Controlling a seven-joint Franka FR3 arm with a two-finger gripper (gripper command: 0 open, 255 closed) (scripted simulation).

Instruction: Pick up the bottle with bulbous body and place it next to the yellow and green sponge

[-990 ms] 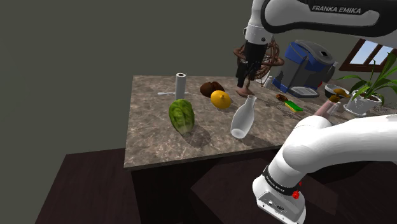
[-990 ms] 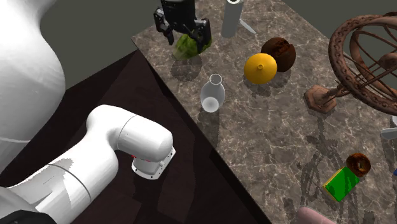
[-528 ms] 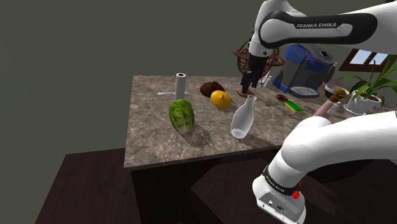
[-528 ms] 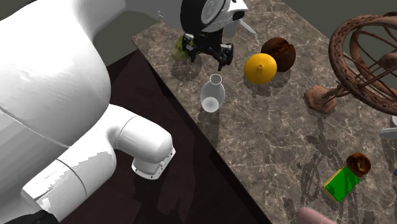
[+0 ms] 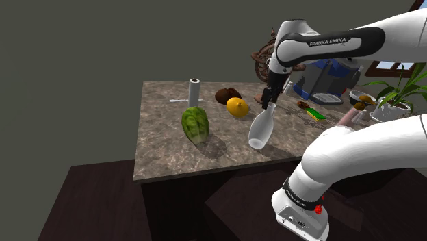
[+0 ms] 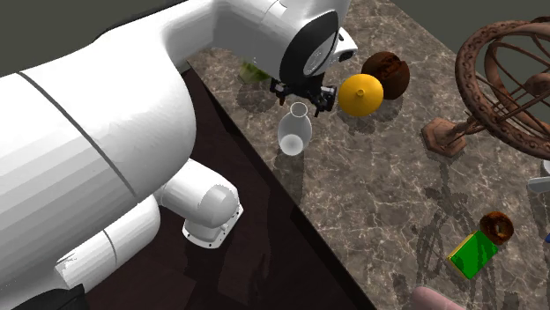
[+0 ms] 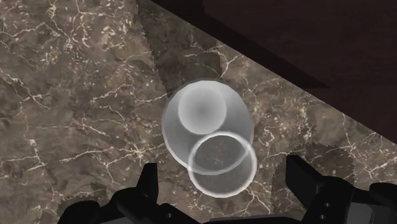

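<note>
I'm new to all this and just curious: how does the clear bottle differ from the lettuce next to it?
The bottle is see-through and smooth, with a narrow neck over a round body; the lettuce is opaque green and leafy. The open gripper hangs at the bottle's neck; nothing hangs over the lettuce. Both stand on the marbled table.

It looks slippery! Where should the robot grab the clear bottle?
Probably by its thin neck, from straight above. The bottle stands upright, its belly is wide and round, and the open jaws hang either side of the mouth.
</note>
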